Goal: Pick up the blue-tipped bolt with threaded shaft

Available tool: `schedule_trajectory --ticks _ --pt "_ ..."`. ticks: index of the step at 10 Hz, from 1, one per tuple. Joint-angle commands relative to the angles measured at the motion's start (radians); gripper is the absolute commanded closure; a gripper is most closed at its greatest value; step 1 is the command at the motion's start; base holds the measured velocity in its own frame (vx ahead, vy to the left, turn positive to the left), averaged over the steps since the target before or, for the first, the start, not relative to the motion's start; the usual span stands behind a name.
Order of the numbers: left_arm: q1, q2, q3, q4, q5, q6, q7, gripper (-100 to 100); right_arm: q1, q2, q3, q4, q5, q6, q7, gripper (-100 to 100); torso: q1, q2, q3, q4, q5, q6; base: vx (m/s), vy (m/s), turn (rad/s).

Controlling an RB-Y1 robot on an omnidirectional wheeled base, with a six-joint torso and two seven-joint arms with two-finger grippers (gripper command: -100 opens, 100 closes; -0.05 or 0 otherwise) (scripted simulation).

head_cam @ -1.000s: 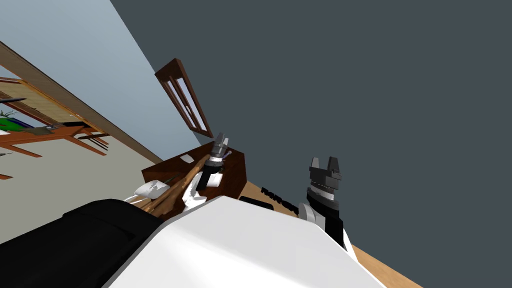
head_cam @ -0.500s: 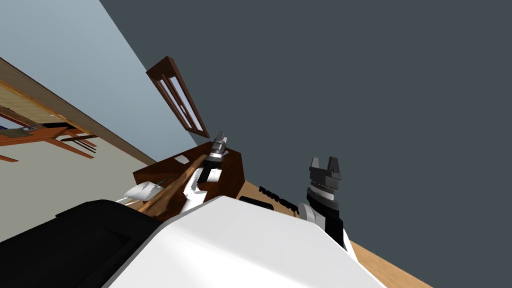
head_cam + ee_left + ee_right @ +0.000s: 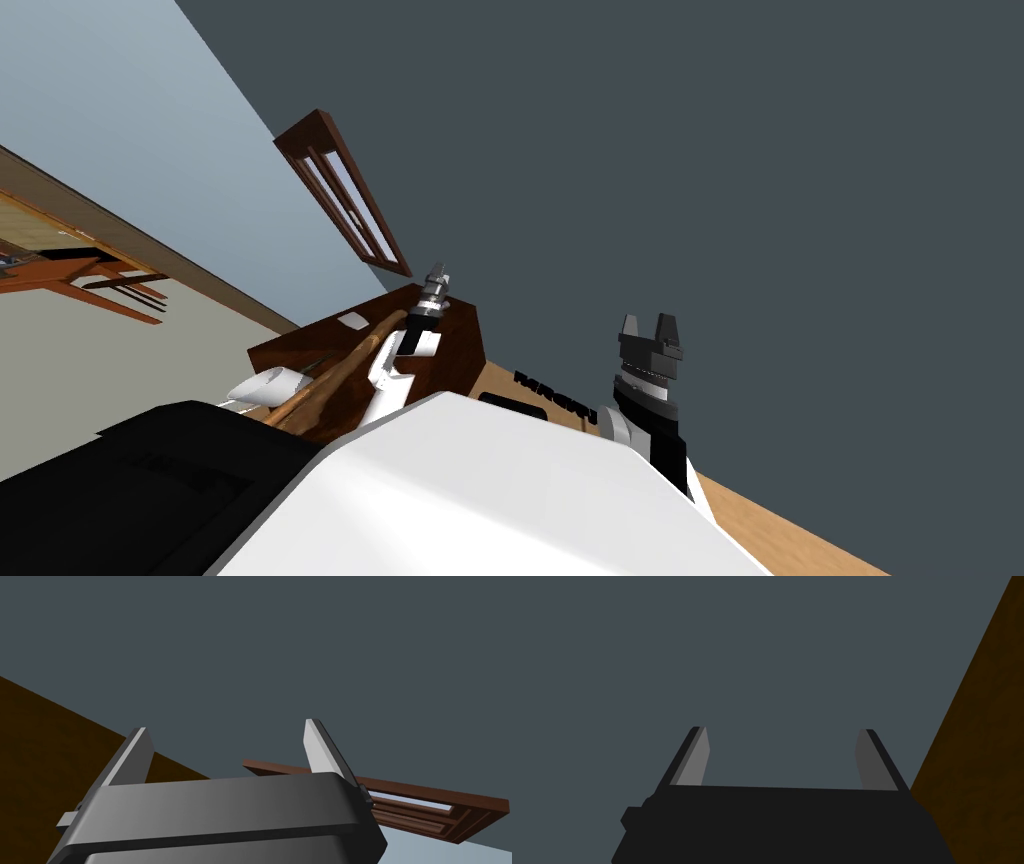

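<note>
Hovering in the head view, the left hand (image 3: 437,270) has the brown bench (image 3: 455,350) just below it, the right hand (image 3: 649,322) well apart. Left wrist view: fingers (image 3: 322,748) spread, released. Right wrist view: likewise released. Where the bolt lies I cannot tell.

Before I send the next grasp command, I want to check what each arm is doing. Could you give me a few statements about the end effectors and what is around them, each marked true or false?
1. The left end effector is open and holds nothing. True.
2. The right end effector is shut on a bolt. False: it is open and empty, facing a dark grey wall.
3. In the head view, the left arm reaches out over a dark brown table. True.
4. The window frame beyond the left end effector is white. False: it is dark reddish brown.
</note>
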Motion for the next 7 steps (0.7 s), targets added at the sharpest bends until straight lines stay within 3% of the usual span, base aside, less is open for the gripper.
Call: schedule_trajectory --ticks 1,3,4,6,7 --pt "-0.036 0.008 0.036 0.013 -0.015 0.05 0.024 -100 0.0 0.0 0.0 0.0 0.0 0.0 0.0 0 0.0 0.0 0.0 0.0 0.0 0.0 -0.013 -0.055 -0.124" --pt "-0.036 0.008 0.036 0.013 -0.015 0.095 0.024 -100 0.0 0.0 0.0 0.0 0.0 0.0 0.0 0 -0.001 0.0 0.0 0.0 0.0 0.0 -0.003 -0.036 -0.015" --pt "-0.073 0.013 0.072 0.032 -0.032 0.13 0.045 -100 0.0 0.0 0.0 0.0 0.0 0.0 0.0 0 0.001 0.0 0.0 0.0 0.0 0.0 0.001 -0.043 -0.107" --pt "-0.073 0.013 0.072 0.032 -0.032 0.169 0.045 -100 0.0 0.0 0.0 0.0 0.0 0.0 0.0 0 -0.001 0.0 0.0 0.0 0.0 0.0 -0.008 -0.041 -0.03" --pt "-0.11 0.017 0.108 0.051 -0.049 0.203 0.067 -100 0.0 0.0 0.0 0.0 0.0 0.0 0.0 0 0.0 0.0 0.0 0.0 0.0 0.0 -0.012 -0.058 -0.117"
